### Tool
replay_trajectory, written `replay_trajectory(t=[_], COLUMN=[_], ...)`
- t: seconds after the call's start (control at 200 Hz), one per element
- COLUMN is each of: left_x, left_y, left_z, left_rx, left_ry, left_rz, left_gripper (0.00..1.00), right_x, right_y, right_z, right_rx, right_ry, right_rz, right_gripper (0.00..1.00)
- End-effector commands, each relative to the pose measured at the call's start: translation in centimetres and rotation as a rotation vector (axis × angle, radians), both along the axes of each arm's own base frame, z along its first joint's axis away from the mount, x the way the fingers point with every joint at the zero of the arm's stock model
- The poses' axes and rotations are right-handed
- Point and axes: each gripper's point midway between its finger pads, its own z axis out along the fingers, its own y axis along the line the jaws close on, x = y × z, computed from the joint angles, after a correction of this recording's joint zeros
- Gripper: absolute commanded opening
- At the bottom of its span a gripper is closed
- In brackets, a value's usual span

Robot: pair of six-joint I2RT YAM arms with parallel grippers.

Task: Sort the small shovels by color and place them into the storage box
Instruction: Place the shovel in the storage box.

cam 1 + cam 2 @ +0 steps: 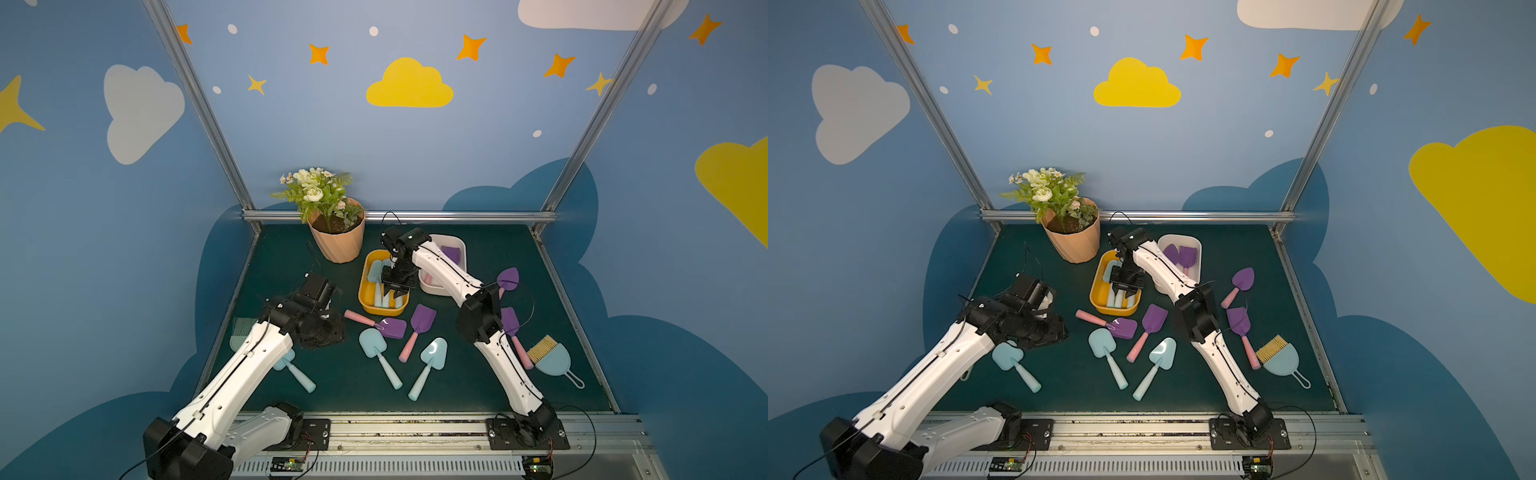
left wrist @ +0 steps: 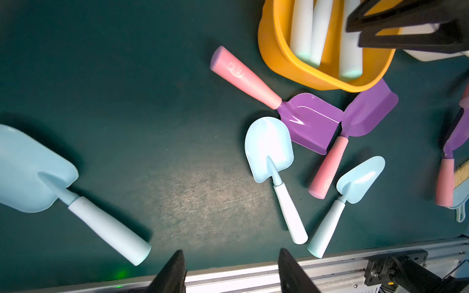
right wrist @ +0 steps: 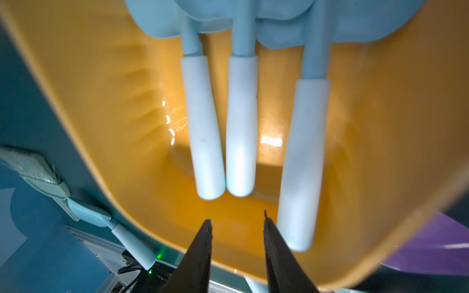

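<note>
The left gripper (image 2: 229, 251) hangs over the green mat (image 2: 127, 101), fingers partly open with nothing between them. One light blue shovel (image 2: 38, 175) lies off to its side. Ahead of its fingertips, a pair of light blue shovels (image 2: 269, 149) and a pair of purple shovels (image 2: 312, 124) lie loose in a cluster, with the yellow box (image 2: 276, 58) just beyond them. The right gripper (image 3: 237, 220) hovers over that box's near end, jaws slightly parted and holding nothing. Three boxed blue shovels (image 3: 241, 126) lie right before its tips, handles toward it, one handle just beside a finger. Past its arm, the white box (image 1: 1183, 237) holds boxed purple shovels (image 1: 1187, 255). Two outer purple shovels (image 1: 1244, 278) lie on the mat.
</note>
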Motion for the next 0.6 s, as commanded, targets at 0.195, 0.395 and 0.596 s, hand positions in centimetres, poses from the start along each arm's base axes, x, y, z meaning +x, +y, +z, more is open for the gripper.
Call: replay_trajectory(t=[0.195,0.395,0.596], left_x=[-1.7,-3.8,-6.9], left_y=[3.9,5.6,7.2], left_z=[1.4,0.3,-2.3], left_rx=[0.100,0.146,0.178], left_ry=[0.004,0.070,0.152], left_rz=[0.243,0.370,0.507], left_gripper=[0.50,0.51,0.51], right_x=[-3.7,-6.9,-9.2], right_y=[-5.1,-9.4,-12.1], right_z=[8.9,11.5,12.3], right_rx=[-0.063,-0.099,-0.089], right_ry=[-0.151,-0.206,-0.226], right_rz=[0.061,0.084,0.083], right_gripper=[0.36,0.35,0.36])
